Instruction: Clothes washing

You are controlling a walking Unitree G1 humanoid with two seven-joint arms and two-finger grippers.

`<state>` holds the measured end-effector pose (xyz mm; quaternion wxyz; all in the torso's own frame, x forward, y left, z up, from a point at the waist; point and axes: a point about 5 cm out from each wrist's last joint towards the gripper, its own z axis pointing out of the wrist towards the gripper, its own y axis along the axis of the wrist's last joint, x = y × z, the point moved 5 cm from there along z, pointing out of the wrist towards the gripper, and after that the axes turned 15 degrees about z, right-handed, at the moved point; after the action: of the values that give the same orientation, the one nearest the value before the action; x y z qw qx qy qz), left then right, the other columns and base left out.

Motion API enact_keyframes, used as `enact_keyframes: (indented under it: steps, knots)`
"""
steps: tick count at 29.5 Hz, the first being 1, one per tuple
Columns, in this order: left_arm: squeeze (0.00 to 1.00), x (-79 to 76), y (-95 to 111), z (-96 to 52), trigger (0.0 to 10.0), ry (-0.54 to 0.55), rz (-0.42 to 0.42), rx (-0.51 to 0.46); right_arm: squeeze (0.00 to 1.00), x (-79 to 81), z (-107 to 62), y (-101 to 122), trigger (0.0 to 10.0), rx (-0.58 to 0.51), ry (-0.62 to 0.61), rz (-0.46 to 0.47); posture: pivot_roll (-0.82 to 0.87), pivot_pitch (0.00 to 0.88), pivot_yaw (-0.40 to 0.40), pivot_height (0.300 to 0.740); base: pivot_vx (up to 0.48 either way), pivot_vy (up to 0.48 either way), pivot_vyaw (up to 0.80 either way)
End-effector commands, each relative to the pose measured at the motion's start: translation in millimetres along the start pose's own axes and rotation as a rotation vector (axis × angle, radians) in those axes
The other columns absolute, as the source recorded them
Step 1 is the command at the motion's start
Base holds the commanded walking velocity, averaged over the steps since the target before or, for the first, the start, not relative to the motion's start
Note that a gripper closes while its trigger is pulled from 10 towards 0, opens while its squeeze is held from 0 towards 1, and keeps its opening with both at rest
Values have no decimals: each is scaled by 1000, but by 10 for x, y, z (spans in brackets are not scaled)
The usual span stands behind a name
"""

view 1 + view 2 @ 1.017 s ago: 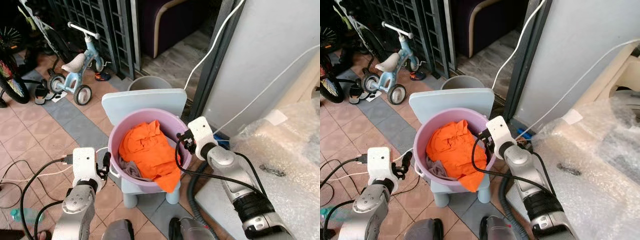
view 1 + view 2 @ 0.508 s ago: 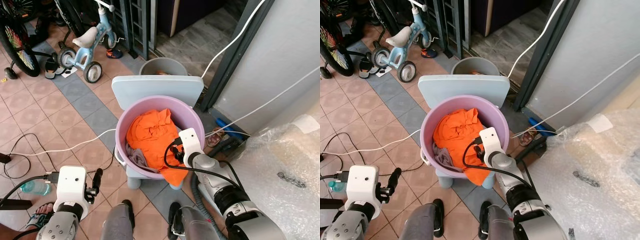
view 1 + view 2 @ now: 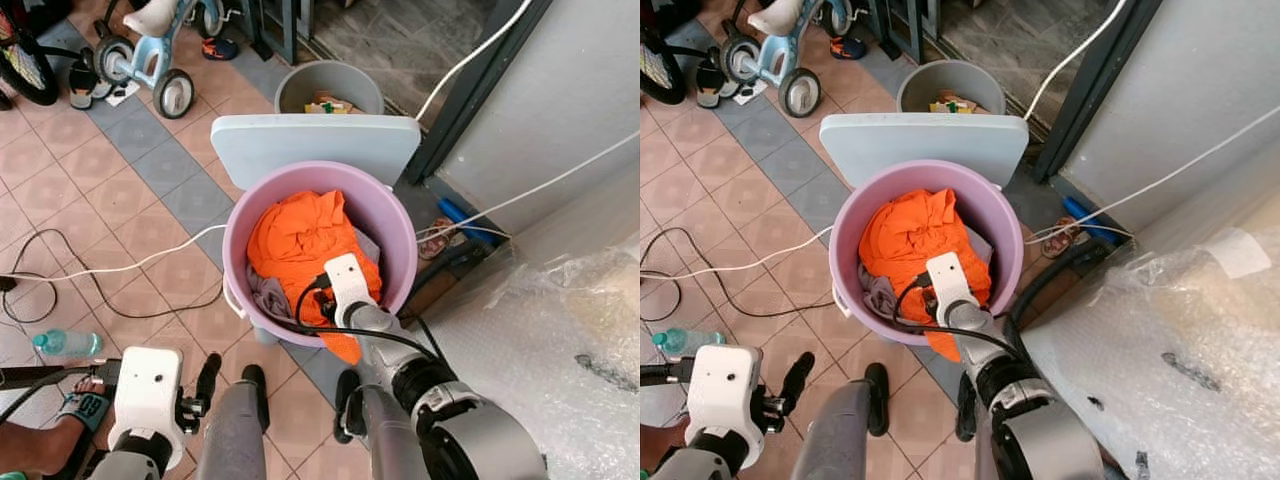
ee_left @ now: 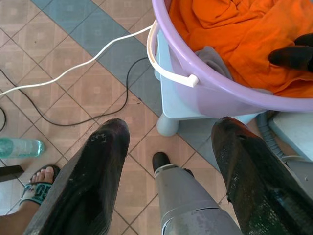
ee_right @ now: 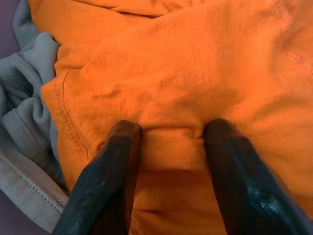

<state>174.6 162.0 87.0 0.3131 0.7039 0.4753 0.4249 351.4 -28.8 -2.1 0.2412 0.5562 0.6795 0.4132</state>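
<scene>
The washing looks barely begun: the orange garment [image 3: 305, 240] and a grey one [image 5: 22, 122] lie heaped in the purple basin [image 3: 395, 235], and the right gripper [image 5: 168, 139] presses its 2 spread fingers into the orange cloth with a fold between them, not yet pinched. The left gripper [image 4: 168, 161] hangs beside the basin, fingers apart and empty. The basin sits on a pale blue child's chair [image 3: 315, 145] on a tiled floor [image 3: 90, 200] crossed by cables, with a grey bucket [image 3: 330, 85] and a tricycle [image 3: 150, 50] behind

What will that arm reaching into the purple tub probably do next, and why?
Probably close its fingers. The right tool is down in the purple tub, its two open fingers pressed into the orange garment with a fold of cloth between them, so pinching that fold looks like the next step before lifting.
</scene>
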Motion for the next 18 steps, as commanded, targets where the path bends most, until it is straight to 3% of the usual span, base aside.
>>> enact_keyframes:
  steps: [1,18]
  knots:
    - [0,-29,-32,-15,10000,-3,-9,27,0,92,-6,-197,0,71,14,16,252,420,-35,740,0,0,0]
    - [0,-79,28,218,10000,11,-51,8,0,-189,-1,-36,0,37,-4,166,211,375,-78,740,0,0,0]
